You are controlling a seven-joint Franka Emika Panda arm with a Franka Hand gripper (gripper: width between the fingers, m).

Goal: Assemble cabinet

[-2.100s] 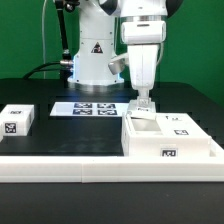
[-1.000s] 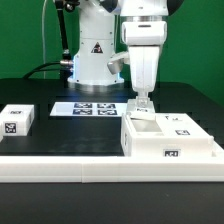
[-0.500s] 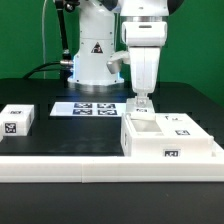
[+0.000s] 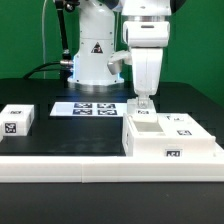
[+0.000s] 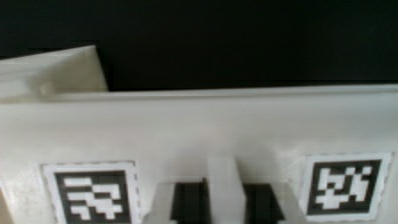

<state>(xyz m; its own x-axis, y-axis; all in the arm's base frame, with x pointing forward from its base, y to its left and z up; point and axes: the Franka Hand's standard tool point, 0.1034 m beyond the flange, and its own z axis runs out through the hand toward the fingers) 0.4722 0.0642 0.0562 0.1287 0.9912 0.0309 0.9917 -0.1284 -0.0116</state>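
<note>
The white cabinet body [image 4: 172, 137] lies at the exterior view's right, with tags on its top and front. My gripper [image 4: 145, 101] points straight down onto its back left corner. In the wrist view the two dark fingers [image 5: 185, 198] stand close on either side of the narrow white handle [image 5: 222, 195] of a separate panel, between two tags. The jaws look shut on that handle. A small white tagged cabinet panel [image 4: 17, 120] lies apart at the exterior view's left.
The marker board [image 4: 88, 108] lies flat behind the middle of the black table. A long low white border rail [image 4: 90, 166] runs along the front. The arm's white base [image 4: 92, 55] stands at the back.
The gripper has shifted very slightly to the exterior view's right. The cabinet body has shifted slightly right, and the small panel has stayed where it was.
</note>
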